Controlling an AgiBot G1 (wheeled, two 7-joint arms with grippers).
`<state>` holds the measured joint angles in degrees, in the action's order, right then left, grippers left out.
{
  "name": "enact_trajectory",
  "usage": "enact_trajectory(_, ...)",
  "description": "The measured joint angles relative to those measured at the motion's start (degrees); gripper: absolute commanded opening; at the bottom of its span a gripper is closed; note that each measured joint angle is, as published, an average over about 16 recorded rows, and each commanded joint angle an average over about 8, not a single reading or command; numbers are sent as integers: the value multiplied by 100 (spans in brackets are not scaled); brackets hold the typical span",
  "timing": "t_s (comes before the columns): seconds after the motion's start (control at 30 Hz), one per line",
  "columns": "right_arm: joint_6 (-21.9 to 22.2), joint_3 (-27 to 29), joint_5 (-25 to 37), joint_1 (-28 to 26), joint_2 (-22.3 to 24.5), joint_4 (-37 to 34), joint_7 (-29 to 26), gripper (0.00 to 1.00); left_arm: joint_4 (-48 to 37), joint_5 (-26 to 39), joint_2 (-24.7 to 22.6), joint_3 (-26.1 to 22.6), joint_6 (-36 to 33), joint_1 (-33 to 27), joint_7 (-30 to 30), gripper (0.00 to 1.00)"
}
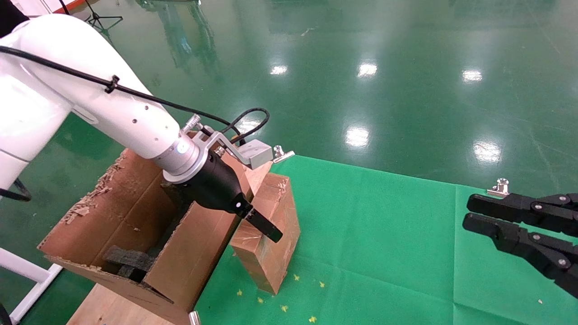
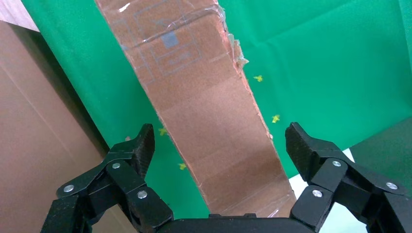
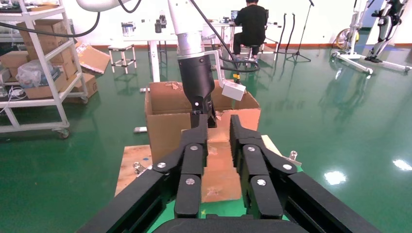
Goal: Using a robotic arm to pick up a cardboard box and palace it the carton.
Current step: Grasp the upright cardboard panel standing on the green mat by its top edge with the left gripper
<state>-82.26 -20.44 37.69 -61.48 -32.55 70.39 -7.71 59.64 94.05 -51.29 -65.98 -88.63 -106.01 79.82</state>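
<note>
Green cloth covers the table; the cardboard box stands on it against the carton, long axis running 12 to 6 o'clock; the left gripper straddles its near end, jaws wide and empty; the right gripper idles at 3 o'clock, nearly closed.

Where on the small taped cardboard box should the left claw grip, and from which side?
Across the narrow width of the cardboard box, coming from above. It stands on the green cloth beside the carton, and the open left claw already straddles its long top face, with a finger past each edge, so closing there looks likeliest to hold.
</note>
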Motion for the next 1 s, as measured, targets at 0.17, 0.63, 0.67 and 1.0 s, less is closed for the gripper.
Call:
enact_trajectory(0.17, 0, 0, 0, 0, 0, 0, 0, 100, 6, -3, 9, 6, -3, -1, 0, 0)
enact_trajectory(0.63, 0, 0, 0, 0, 0, 0, 0, 100, 33, -30, 42, 34, -7, 12, 5, 0)
enact_trajectory(0.67, 0, 0, 0, 0, 0, 0, 0, 100, 34, -31, 43, 35, -7, 13, 5, 0)
enact_trajectory(1.0, 0, 0, 0, 0, 0, 0, 0, 100, 46, -38, 55, 42, -6, 9, -1, 0)
